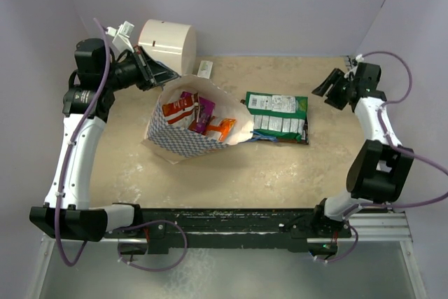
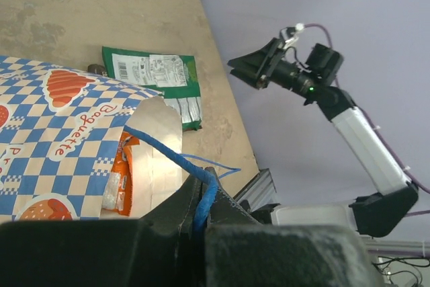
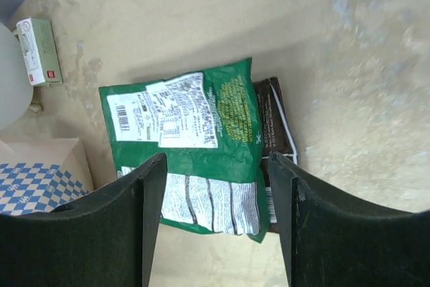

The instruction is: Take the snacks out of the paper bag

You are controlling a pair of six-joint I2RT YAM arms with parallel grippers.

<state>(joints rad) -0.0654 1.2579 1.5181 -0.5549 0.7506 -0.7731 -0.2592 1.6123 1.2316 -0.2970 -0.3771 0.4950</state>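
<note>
At table centre, the paper bag (image 1: 183,138) sits open, packets (image 1: 199,117) inside; the left gripper (image 2: 200,206) pinches its blue cord handle (image 2: 161,142). Beside the bag, the right gripper (image 3: 215,193), fingers (image 3: 144,226) spread, is in the air to the right of the green packet (image 3: 195,132).

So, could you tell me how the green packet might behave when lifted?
Likely floppy: the green packet lies flat and creased. Its glossy film may slip. Resting on the brown packet, it could drag that along.
</note>
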